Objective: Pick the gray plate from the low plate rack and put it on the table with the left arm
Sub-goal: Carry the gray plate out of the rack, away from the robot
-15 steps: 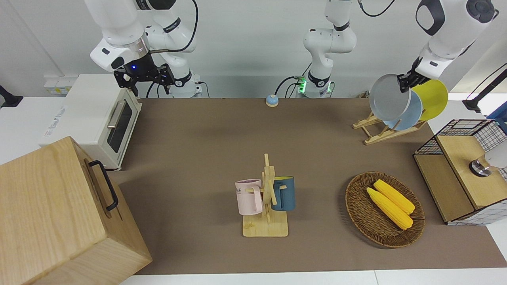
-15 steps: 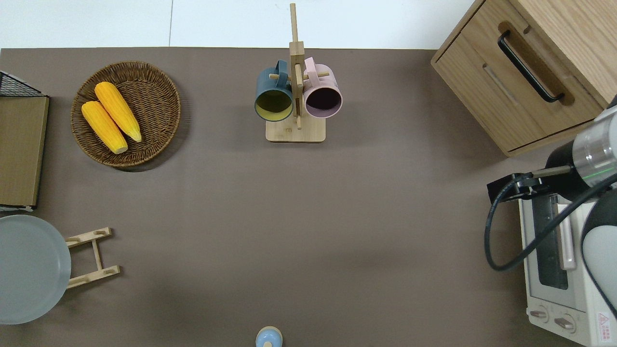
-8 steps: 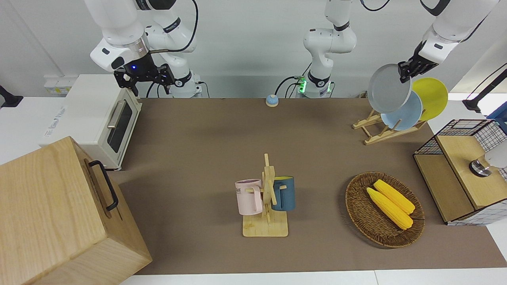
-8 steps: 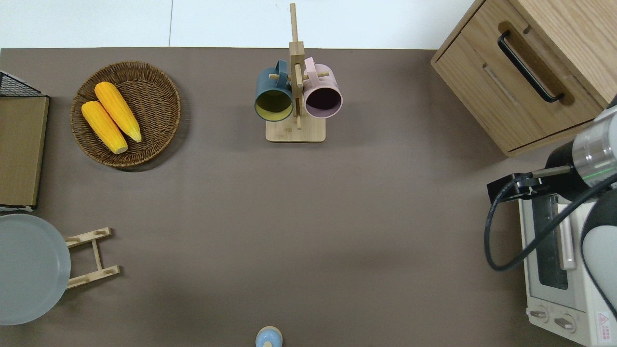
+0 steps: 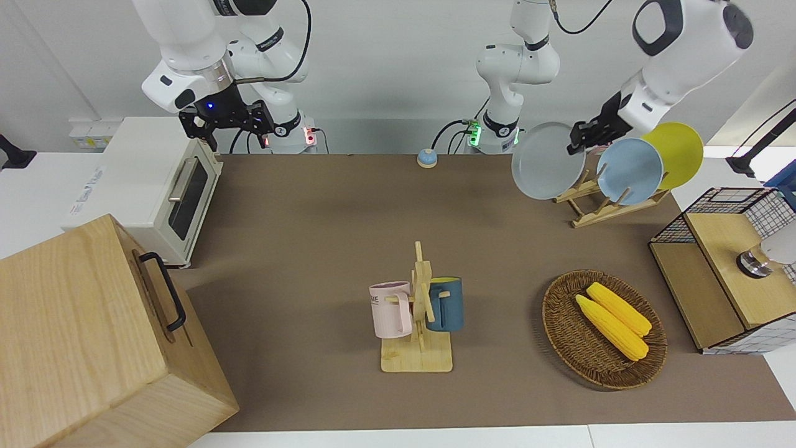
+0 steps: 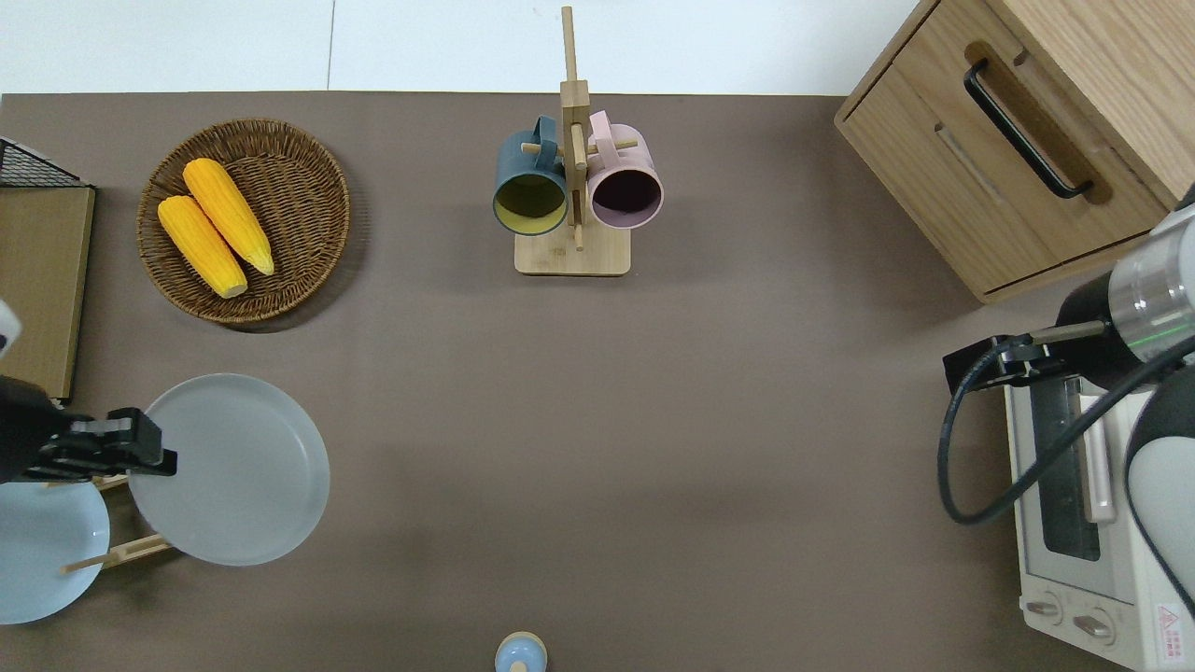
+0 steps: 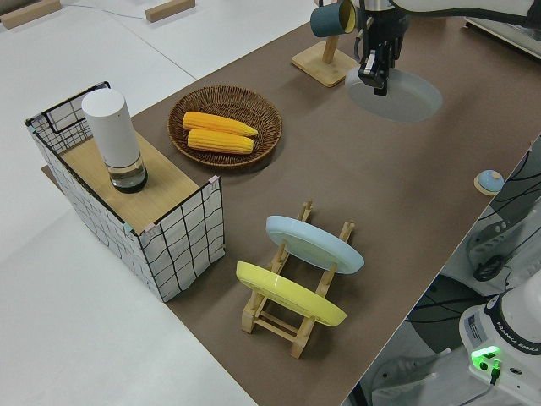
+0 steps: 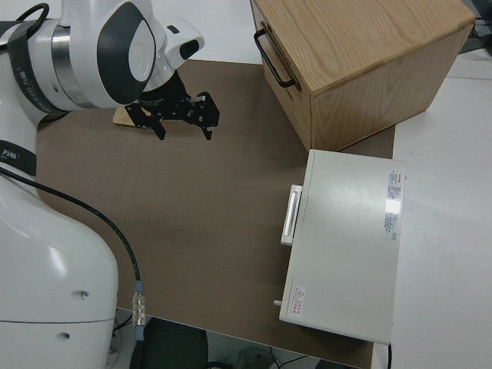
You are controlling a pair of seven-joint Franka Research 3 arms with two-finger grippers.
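- We are holding the gray plate (image 6: 229,469) in the left hand (image 6: 140,452), fingers pinched on its rim at the edge toward the rack (image 5: 594,200).
- Plate is clear of the rack and up in the air, over bare bench (image 6: 597,448) just beside the rack, toward the middle of the bench.
- Blue plate (image 5: 628,171) and yellow plate (image 5: 675,154) are sitting in the rack slots; front slot is empty.
- Plate is tilting: front view shows its face angled toward the camera, overhead shows it nearly a full circle. So closer to flat than upright, but not level yet, in our judgement.
- Key relation: the plate hangs off the hand toward the bench centre, hand at the rack-side rim. The drop zone is straight under the plate, so the move is mostly down plus levelling the wrist.
- Free rim would likely touch first; risk is it scraping or levering in the grip if we are descending while tilted.
- Basket with corn (image 6: 245,220) is farther from the robots, well apart; mug stand (image 6: 572,187) also well apart. Rack is the only close obstacle.
- Right hand (image 8: 181,114) is parked, fingers spread, empty.
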